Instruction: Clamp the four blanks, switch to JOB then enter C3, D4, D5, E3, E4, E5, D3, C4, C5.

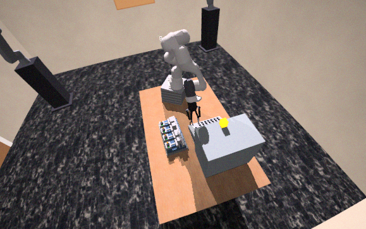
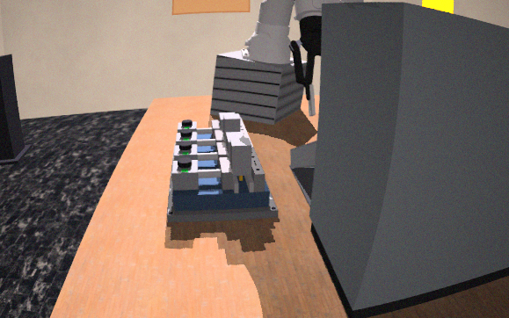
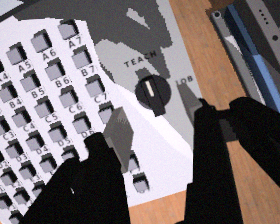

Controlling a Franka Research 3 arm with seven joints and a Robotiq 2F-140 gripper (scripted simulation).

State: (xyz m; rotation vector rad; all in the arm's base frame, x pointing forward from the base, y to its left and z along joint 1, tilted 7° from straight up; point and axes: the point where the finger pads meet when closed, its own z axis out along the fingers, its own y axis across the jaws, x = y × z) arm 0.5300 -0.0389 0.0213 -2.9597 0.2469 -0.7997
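My gripper (image 1: 193, 118) (image 3: 154, 109) is partly open and empty. It hovers over the cabinet's sloping panel, with the black selector knob (image 3: 151, 91) just ahead of the gap between its fingers. The knob's white mark seems to point up, nearer the TEACH label than the JOB label. The keypad (image 3: 44, 96) (image 1: 210, 121) fills the left of the wrist view, and no key is lit. The yellow lamp (image 1: 223, 123) (image 2: 438, 5) on the cabinet is lit. The vise fixture (image 1: 172, 138) (image 2: 218, 178) (image 3: 257, 36) holds blue blanks (image 2: 205, 164) on its rails. Green lenses (image 2: 184, 165) glow on the valve blocks.
The grey cabinet (image 1: 229, 145) (image 2: 411, 154) stands right of the fixture on the wooden table (image 1: 169, 190) and hides most of my gripper in the exterior view. The arm's ribbed base (image 2: 253, 88) stands at the table's far end.
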